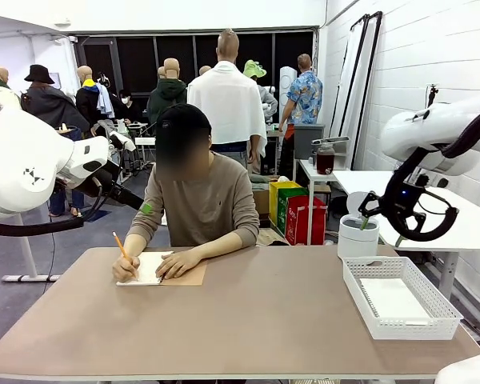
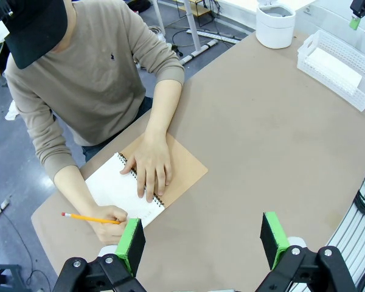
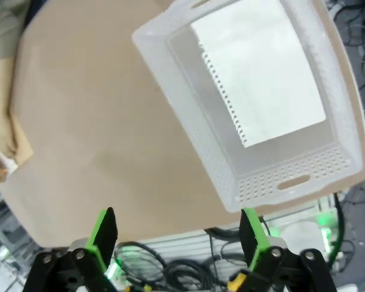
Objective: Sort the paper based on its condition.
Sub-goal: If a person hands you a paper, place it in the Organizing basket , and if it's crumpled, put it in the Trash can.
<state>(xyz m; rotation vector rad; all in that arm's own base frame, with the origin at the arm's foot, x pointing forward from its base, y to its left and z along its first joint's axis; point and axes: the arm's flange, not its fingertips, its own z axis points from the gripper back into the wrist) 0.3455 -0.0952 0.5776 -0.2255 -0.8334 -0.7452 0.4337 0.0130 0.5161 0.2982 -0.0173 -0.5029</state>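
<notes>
Across the table, at about 10 o'clock from your side, a person's hand pins an open notebook while the other hand writes on it with a pencil. The one loose sheet of paper in sight lies flat in the white basket at about 4 o'clock, its torn spiral edge along one side. Your left gripper hangs above the bare tabletop just on your side of the notebook, fingers wide apart and empty. Your right gripper hovers over the basket's near wall, likewise spread and holding nothing. The step looks like a wait for the next sheet, so hold off until both hands are clear of the page. Judge the sheet's condition before you commit to a side. Thin paper lying flat gives little to pinch, so come in low at a free edge or corner, close gently, and lift slowly enough that the sheet does not fold or slip. Enter the basket from above, clear of its walls.
</notes>
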